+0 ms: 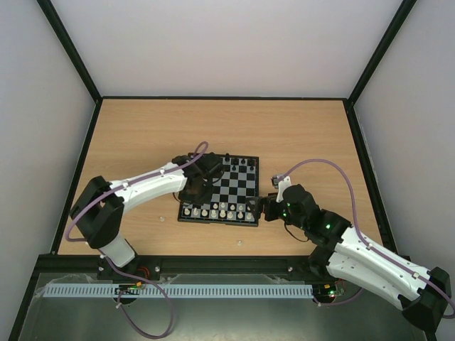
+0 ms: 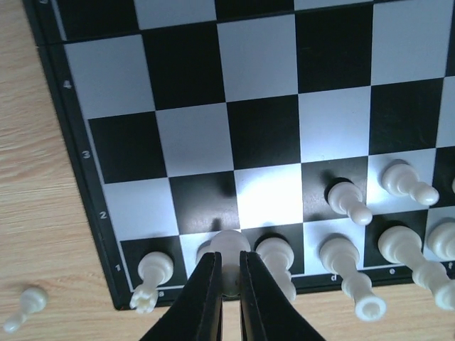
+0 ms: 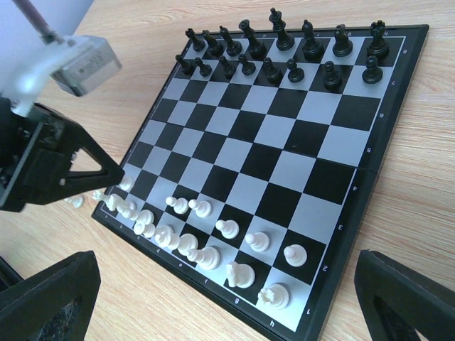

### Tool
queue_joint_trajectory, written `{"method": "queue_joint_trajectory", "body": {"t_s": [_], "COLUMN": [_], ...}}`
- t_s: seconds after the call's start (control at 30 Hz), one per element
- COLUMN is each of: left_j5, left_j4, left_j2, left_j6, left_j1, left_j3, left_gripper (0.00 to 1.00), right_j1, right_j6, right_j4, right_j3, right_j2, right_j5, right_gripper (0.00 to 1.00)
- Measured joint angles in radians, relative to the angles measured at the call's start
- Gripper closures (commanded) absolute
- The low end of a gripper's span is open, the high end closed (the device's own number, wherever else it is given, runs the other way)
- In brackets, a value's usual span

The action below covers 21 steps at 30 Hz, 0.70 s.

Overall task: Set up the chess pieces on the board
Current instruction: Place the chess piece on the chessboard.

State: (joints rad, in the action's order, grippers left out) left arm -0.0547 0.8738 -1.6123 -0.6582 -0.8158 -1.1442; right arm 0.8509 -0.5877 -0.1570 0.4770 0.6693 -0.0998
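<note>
Pale wood worktop (image 1: 298,135) boxed in by white walls, with the board (image 1: 238,186) at centre front. Along the far two rows, black chess pieces (image 3: 284,57) fully ranked. Along the near edge, white chess pieces (image 3: 185,238) only partly set, with gaps in the pawn row toward the left corner.

Left claw (image 2: 229,261) clenched on a white piece (image 2: 227,244), a pawn, held above the board near the empty left end of the pawn row. Judged step: seating that piece. Next: lower it into the pawn row, let go gently and rise straight up without knocking the pieces nearby, then likely fetch the stray pawn (image 2: 25,307) lying on the wood just off the board's corner.

Left arm stretched forward from its base to the board's near-left corner, wrist pitched downward. Right claw (image 3: 227,266) spread wide and empty, parked low just beside the board's right edge, pointing across it.
</note>
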Motion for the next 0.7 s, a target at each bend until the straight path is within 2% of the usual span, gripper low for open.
{"method": "queue_joint_trajectory", "body": {"t_s": [0.23, 0.7], "left_j5": [0.001, 0.002], "left_j4": [-0.034, -0.076], "left_j2": [-0.08, -0.139], "left_j6": [0.004, 0.006], "left_j1": [-0.026, -0.03], "left_j3": [-0.003, -0.035], "left_gripper": [0.98, 0.96], "right_j1": [0.0, 0.0], "right_j6": [0.0, 0.0], "right_j4": [0.0, 0.0], "right_j3": [0.0, 0.0], "right_j2": [0.0, 0.0], "right_j5": [0.0, 0.002], "right_gripper": [0.01, 0.01]}}
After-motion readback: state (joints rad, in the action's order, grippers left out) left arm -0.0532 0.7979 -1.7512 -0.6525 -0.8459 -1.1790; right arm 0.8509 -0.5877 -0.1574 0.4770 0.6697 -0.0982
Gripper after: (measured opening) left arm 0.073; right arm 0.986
